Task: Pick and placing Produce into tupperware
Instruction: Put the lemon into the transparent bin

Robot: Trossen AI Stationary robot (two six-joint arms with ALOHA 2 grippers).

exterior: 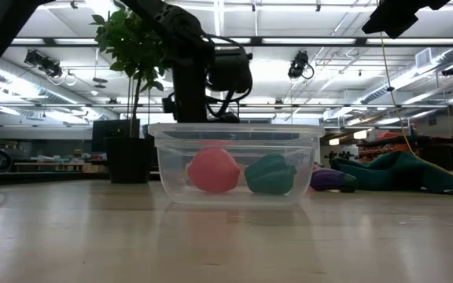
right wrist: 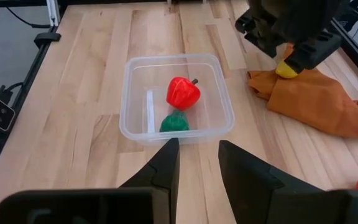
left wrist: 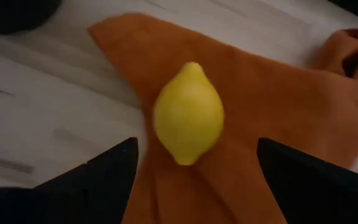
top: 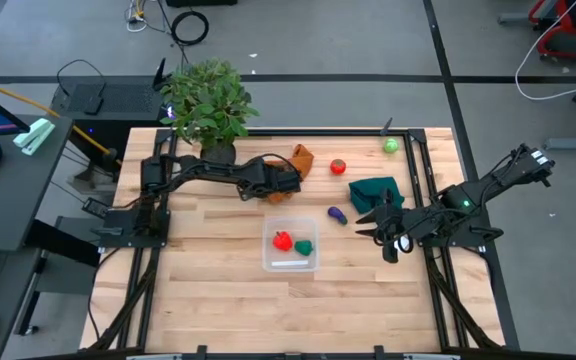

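Left wrist view is showing the yellow lemon (left wrist: 188, 112) lying on the orange cloth (left wrist: 272, 93), centred in the frame, with the left gripper (left wrist: 194, 168) hanging over it, its two dark fingers spread wide on either side and touching nothing.

In the high view this gripper (top: 286, 181) is sitting just above centre, over the cloth's (top: 302, 158) edge, with the tupperware (top: 290, 247) lying below it in mid-frame. The clear box is already holding a red piece (top: 283, 240) and a green piece (top: 304, 246) side by side. A purple piece (top: 337, 214) is lying right of centre beside the dark green cloth (top: 376, 190), a red tomato-like piece (top: 338, 167) is resting above that, and a green ball (top: 391, 146) is sitting near the upper right edge of the table (top: 208, 300).

The right gripper (top: 388, 238) is waiting at the right of the frame, fingers nearly closed with a narrow gap and empty.

The likely trouble: the lemon is smooth and rounded, so an off-centre closure could be squeezing it out sideways. The fingers may also be pinching a cloth fold and dragging the fabric along toward the box.
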